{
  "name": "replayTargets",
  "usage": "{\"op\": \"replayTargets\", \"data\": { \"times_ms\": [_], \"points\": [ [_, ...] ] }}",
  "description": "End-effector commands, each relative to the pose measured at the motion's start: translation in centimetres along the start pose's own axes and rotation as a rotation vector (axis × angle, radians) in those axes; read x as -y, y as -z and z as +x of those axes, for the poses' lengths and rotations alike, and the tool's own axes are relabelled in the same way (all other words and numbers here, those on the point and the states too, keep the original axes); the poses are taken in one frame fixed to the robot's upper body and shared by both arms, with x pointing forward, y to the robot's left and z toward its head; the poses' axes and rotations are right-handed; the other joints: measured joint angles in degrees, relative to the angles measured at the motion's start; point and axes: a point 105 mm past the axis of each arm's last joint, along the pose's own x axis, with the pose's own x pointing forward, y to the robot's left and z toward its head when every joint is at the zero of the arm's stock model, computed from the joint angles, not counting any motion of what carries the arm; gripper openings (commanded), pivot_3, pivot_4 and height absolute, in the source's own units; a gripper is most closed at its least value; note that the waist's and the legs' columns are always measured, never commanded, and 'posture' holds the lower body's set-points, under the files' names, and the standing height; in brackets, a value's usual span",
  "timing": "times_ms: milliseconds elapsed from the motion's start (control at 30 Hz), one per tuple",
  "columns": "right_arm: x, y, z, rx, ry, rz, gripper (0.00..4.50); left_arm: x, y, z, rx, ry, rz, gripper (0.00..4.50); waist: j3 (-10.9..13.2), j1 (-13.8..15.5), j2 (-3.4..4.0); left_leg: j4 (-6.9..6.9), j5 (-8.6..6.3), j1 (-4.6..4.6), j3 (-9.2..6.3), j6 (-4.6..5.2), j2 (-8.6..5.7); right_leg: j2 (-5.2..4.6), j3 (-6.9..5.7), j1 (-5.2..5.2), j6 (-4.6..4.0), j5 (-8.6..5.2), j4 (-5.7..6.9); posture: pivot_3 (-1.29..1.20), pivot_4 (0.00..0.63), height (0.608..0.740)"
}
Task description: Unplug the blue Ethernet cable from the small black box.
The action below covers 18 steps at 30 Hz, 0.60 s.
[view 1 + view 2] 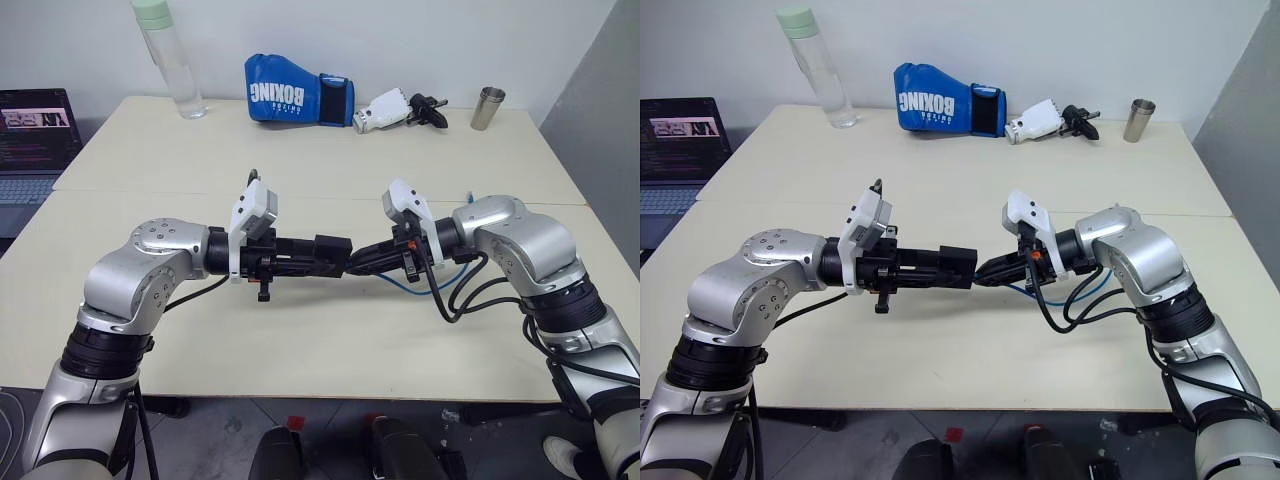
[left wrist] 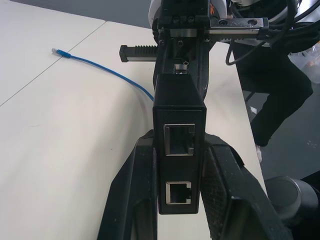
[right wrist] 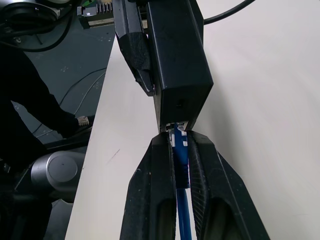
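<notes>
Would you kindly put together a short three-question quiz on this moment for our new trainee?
1. True or false: the blue cable has already come out of the black box.
2. Which gripper is shut on the cable's plug end: A) left gripper B) right gripper?
3. Fill in: the cable's free end lies on the ____.

Key
1. False: the plug sits at the box's edge, between the right gripper's fingers.
2. B; the left gripper clamps the box.
3. table

1 blue cable (image 2: 105, 69), 1 blk box (image 2: 178, 107), 1 glove (image 1: 297, 90), 1 bottle (image 1: 170, 58), 1 metal cup (image 1: 487, 108), 1 laptop (image 1: 35, 135).
</notes>
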Motion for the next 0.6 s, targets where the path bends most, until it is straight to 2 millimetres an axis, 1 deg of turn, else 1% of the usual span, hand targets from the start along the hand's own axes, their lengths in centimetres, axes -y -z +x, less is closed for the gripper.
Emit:
{"op": "replayTargets", "data": {
  "times_ms": [33, 233, 400, 467, 500, 567, 600],
  "points": [
    [0.1, -0.1, -0.8, -0.026, 0.010, -0.035, 0.08, 0.3, -0.9, -0.8, 0.011, 0.001, 0.050, 0.79, 0.0, 0.0, 0.00, 0.00, 0.00, 0.00, 0.00, 0.00, 0.00, 0.00, 0.00, 0.00, 0.00, 0.00, 0.00, 0.00, 0.150, 0.740],
    [0.6, 2.5, -2.2, -0.091, 0.050, 0.011, 0.08, -0.4, -1.1, -2.5, 0.013, -0.066, 0.036, 0.79, 0.0, 0.0, 0.00, 0.00, 0.00, 0.00, 0.01, 0.00, 0.00, -0.01, 0.00, 0.00, 0.00, 0.00, -0.01, 0.00, 0.150, 0.740],
    [0.9, 3.6, -3.1, -0.109, 0.090, 0.036, 0.08, -0.6, -1.2, -3.4, 0.012, -0.111, 0.028, 0.79, 0.0, 0.0, 0.00, -0.01, 0.00, 0.00, 0.01, 0.00, 0.00, 0.00, 0.01, -0.02, 0.00, 0.00, -0.01, 0.00, 0.150, 0.740],
    [1.2, 4.1, -3.8, -0.113, 0.130, 0.044, 0.08, -0.7, -1.1, -3.6, 0.012, -0.127, 0.024, 0.79, 0.0, 0.0, 0.00, -0.01, 0.00, 0.01, 0.02, 0.00, 0.00, 0.00, 0.02, -0.02, 0.00, 0.00, -0.01, 0.00, 0.150, 0.740],
    [1.8, 4.5, -4.4, -0.116, 0.175, 0.053, 0.08, -0.7, -1.1, -3.7, 0.012, -0.135, 0.021, 0.79, 0.0, 0.0, 0.00, -0.01, 0.00, 0.00, 0.01, 0.00, 0.00, 0.00, 0.01, -0.02, 0.00, 0.00, -0.01, 0.00, 0.150, 0.740],
    [4.7, 6.2, -6.8, -0.138, 0.401, 0.095, 0.08, -0.8, -0.7, -3.7, 0.016, -0.169, 0.009, 0.79, 0.0, 0.0, 0.00, -0.01, 0.00, 0.00, 0.01, 0.00, 0.01, 0.00, 0.01, -0.01, 0.00, 0.00, -0.02, 0.00, 0.150, 0.740],
    [5.6, 7.0, -7.8, -0.151, 0.479, 0.109, 0.08, -0.9, -0.5, -3.7, 0.017, -0.184, 0.004, 0.79, 0.0, 0.0, 0.00, -0.01, 0.00, 0.01, 0.02, 0.00, 0.00, -0.01, 0.02, -0.01, 0.00, 0.00, -0.02, 0.00, 0.150, 0.740]
  ]
}}
